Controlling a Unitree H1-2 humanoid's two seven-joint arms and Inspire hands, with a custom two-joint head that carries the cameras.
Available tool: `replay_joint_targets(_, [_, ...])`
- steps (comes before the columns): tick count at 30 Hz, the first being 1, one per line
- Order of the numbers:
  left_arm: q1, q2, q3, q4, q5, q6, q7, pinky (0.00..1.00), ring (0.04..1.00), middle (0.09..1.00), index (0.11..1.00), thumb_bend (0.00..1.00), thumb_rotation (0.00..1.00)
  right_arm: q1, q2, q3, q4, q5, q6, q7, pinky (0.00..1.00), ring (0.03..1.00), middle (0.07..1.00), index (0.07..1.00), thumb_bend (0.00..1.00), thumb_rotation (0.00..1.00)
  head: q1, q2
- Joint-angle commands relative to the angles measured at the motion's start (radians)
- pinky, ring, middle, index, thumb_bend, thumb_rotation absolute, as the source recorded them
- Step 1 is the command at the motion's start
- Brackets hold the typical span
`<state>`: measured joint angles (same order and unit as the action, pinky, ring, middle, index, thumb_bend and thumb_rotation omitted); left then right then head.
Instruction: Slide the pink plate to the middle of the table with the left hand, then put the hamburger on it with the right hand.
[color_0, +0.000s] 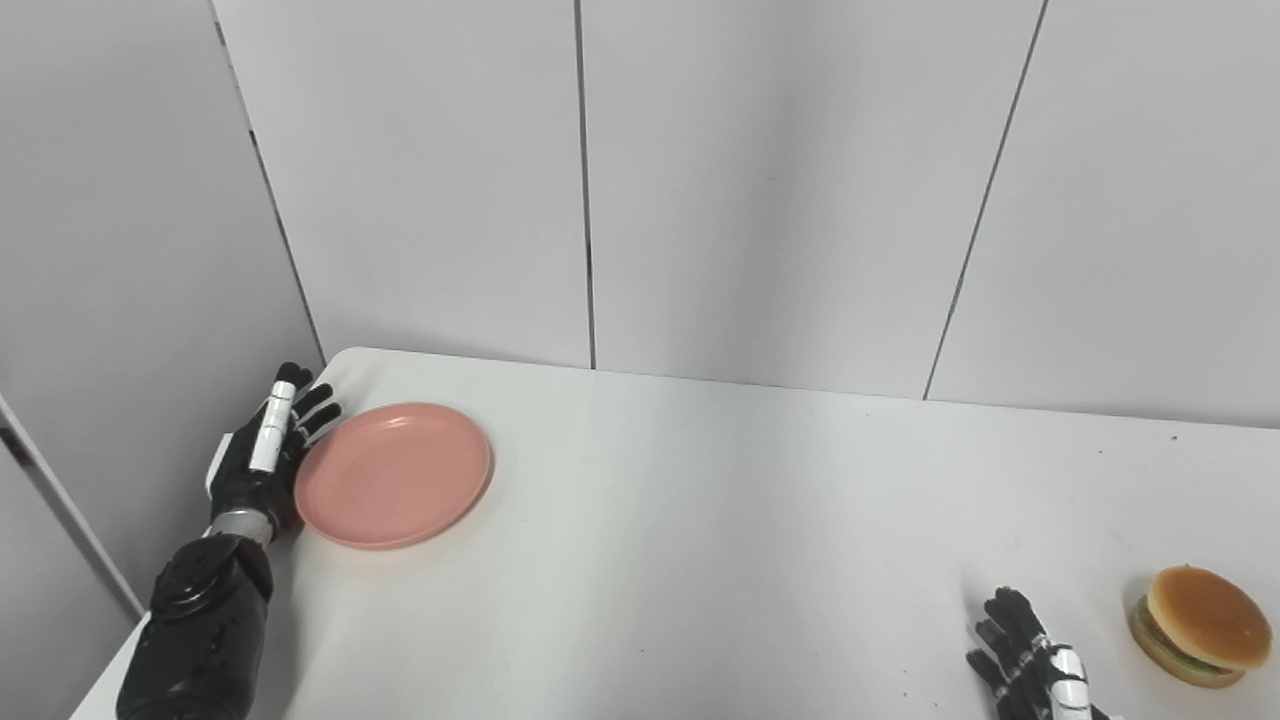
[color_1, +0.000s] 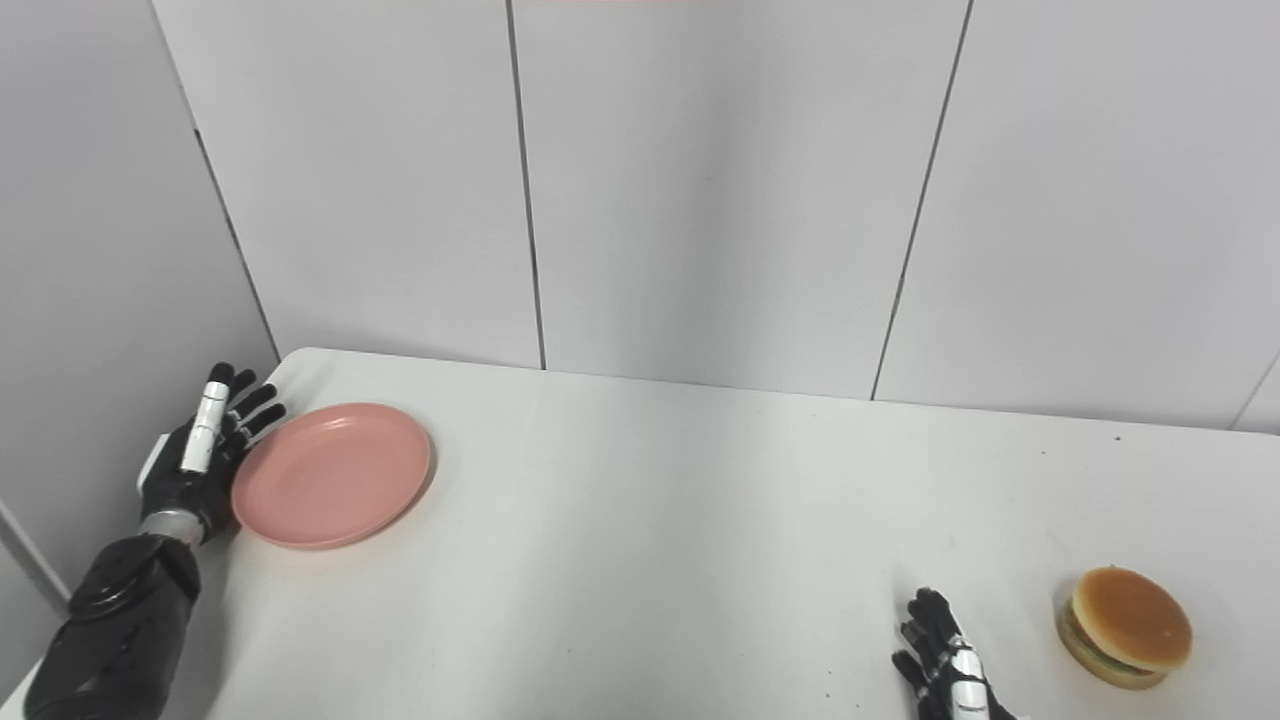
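Touching left hand: bare pink plate

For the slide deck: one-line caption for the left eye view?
Left robot hand open beside pink plate; right robot hand waits near hamburger.

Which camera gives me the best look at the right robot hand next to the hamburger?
Either eye view: the right robot hand shows its fingers and some of its back near the hamburger. In the right eye view the same robot hand sits about as high, cut off about as much by the bottom edge, so about as much of it shows.
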<state>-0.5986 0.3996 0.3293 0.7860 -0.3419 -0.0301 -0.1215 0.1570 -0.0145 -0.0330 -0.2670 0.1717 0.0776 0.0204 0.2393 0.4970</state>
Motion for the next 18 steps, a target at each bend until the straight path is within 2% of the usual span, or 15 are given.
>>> replay_joint_targets(1, [-0.031, -0.006, -0.009, -0.011, -0.004, -0.024, -0.027, 0.71, 0.847, 0.853, 0.856, 0.94, 0.73, 0.072, 0.01, 0.007, -0.02, 0.004, 0.041, 0.001, 0.93, 0.938, 0.928, 0.895, 0.73, 1.0, -0.007, 0.007])
replay_joint_targets(11, [-0.015, -0.053, -0.047, -0.066, 0.01, -0.01, -0.044, 0.72, 0.829, 0.841, 0.847, 0.97, 0.73, 0.074, 0.01, 0.018, -0.028, -0.008, 0.047, -0.006, 0.92, 0.925, 0.917, 0.888, 0.74, 1.0, -0.014, 0.013])
replay_joint_targets(18, [-0.011, -0.106, -0.077, -0.089, 0.013, 0.005, -0.051, 0.74, 0.848, 0.852, 0.866, 0.97, 0.71, 0.075, 0.013, 0.026, -0.037, -0.017, 0.056, -0.012, 0.91, 0.919, 0.91, 0.884, 0.74, 1.0, -0.026, 0.019])
